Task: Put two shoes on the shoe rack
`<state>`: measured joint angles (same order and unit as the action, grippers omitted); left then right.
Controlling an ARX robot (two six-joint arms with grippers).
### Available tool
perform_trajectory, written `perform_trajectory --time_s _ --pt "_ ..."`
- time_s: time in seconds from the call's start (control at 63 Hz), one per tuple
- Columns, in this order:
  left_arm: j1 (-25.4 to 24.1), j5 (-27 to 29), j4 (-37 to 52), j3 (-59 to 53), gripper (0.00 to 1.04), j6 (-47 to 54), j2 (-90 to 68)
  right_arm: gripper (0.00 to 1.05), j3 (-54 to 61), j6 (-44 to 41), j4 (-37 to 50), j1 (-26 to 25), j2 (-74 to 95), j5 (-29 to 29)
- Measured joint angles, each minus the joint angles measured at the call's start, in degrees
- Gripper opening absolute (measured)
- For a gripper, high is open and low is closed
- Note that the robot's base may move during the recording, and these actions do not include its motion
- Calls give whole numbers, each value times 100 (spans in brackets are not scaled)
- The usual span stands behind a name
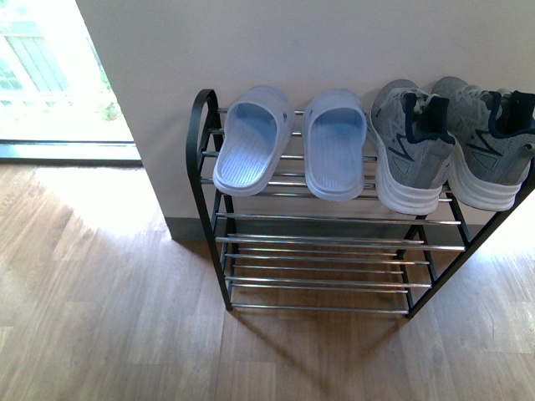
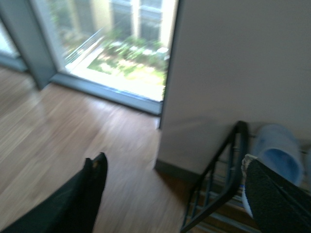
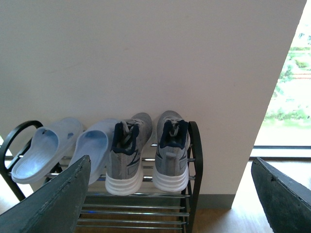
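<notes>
The shoe rack (image 1: pixel 209 180) stands against the white wall, black frame with chrome bars. On its top tier lie two pale blue slide sandals (image 1: pixel 249 138) (image 1: pixel 334 142) and two grey knit sneakers (image 1: pixel 411 142) (image 1: pixel 489 138), heels toward me. The right wrist view shows the same sneakers (image 3: pixel 127 153) (image 3: pixel 171 148) and sandals (image 3: pixel 41 148) on the rack (image 3: pixel 194 160). My right gripper (image 3: pixel 170 194) is open, back from the rack, holding nothing. My left gripper (image 2: pixel 175 182) is open beside the rack's left end (image 2: pixel 228 165), with one sandal (image 2: pixel 277 153) behind its right finger. Neither arm shows in the front view.
Wooden floor (image 1: pixel 100 317) spreads in front of and left of the rack. A floor-level window (image 1: pixel 50 83) lies at the far left, and another window (image 3: pixel 291 97) is right of the wall. The lower tiers (image 1: pixel 326 267) of the rack hold nothing.
</notes>
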<state>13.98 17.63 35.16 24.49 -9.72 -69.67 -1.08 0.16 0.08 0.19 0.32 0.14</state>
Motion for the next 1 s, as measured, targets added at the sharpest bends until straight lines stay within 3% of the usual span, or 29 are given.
perform_trajectory --time_s 0.048,0.095,0.397,0.587,0.667,1.0 --pt "-133 -549 929 -505 60 452 254 96 0 0 0 0 0 -2" --pt "-229 -680 1130 -693 51 614 492 96 0 0 0 0 0 -2" --pt "-673 -1073 968 -1506 1 870 1491 96 0 0 0 0 0 0" --pt "-868 -1255 638 -1823 1 907 2135 96 0 0 0 0 0 -2" --pt "-1180 -1687 450 -1937 1 914 2439 96 0 0 0 0 0 -2" --pt "-1373 -1764 39 -2369 1 916 3279 96 0 0 0 0 0 0"
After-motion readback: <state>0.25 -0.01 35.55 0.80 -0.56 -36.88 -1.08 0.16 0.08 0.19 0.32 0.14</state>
